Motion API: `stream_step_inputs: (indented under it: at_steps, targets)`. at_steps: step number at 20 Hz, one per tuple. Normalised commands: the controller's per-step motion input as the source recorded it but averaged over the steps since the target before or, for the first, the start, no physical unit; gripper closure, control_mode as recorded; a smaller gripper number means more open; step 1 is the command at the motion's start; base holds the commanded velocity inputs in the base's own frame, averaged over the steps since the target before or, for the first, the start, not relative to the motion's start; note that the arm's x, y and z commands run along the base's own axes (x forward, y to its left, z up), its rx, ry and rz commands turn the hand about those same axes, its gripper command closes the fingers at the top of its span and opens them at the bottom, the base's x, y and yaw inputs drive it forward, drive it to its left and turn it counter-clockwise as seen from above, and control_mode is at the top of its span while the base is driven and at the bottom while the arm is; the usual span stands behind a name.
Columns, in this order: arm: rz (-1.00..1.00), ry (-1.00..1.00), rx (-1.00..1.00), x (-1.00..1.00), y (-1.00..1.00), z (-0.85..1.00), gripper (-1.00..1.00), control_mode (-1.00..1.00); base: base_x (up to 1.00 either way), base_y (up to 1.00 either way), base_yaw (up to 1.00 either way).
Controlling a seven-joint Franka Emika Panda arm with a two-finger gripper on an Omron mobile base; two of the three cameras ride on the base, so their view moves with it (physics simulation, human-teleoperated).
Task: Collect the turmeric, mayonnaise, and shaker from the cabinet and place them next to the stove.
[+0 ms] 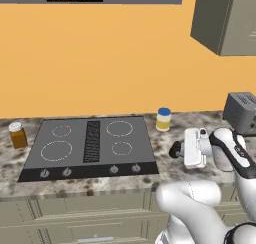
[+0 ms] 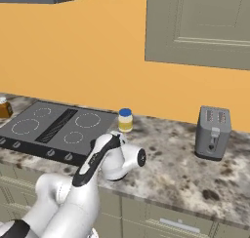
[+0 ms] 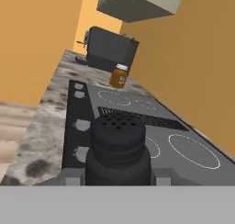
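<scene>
End effector [image 3: 117, 175] clamped on shaker [image 3: 118, 147], held upright right of stove [image 1: 90, 143], hand pointing across its length. Bare bench [image 1: 167, 138] just beside mayonnaise [image 1: 163, 119].

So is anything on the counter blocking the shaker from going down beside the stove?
Nothing visible does. The gripper holds the shaker over the counter right of the stove; the mayonnaise stands farther back.

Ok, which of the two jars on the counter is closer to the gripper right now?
The mayonnaise, the pale yellow blue-lidded jar just right of the stove. The amber turmeric stands past the stove's far left edge from the gripper.
</scene>
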Motion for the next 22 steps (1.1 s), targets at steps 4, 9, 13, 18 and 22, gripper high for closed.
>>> stream_step_inputs:
  at_steps: [4, 9, 13, 18, 22]
  targets:
    - [0.12, 0.00, 0.00, 0.43, -0.19, -0.33, 1.00, -1.00, 0.00, 0.00, 0.00]
    - [0.11, 0.00, 0.00, 0.31, -0.14, -0.29, 1.00, -1.00, 0.00, 0.00, 0.00]
    - [0.09, 0.00, 0.00, 0.22, -0.02, -0.37, 1.00, -1.00, 0.00, 0.00, 0.00]
    - [0.02, 0.00, 0.00, 0.14, 0.02, -0.35, 1.00, -1.00, 0.00, 0.00, 0.00]
    - [0.00, 0.00, 0.00, 0.09, 0.00, -0.27, 1.00, -1.00, 0.00, 0.00, 0.00]
